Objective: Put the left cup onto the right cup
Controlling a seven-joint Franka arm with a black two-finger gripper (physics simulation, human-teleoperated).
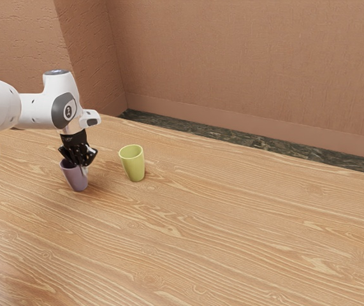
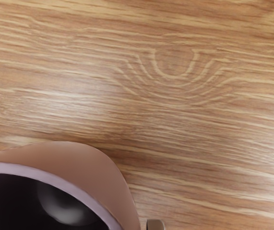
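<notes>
Tool (image 1: 78, 159) low over purple cup (image 1: 76, 179), seemingly at its rim.

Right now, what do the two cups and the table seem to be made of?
Purple cup: likely plastic or ceramic, smooth, uniform mauve, mostly matte; a soft highlight inside. Green cup: same look, flat yellow-green, no gloss. Table: wood or wood veneer, clear grain and knots, satin sheen.

The white arm (image 1: 32, 109) reaches in from the exterior view's left, its last link lying nearly level. At the wrist (image 1: 65, 109) it turns sharply downward, and the black gripper (image 1: 78, 158) hangs below, pointing straight down, close to the exterior view's left edge.
</notes>
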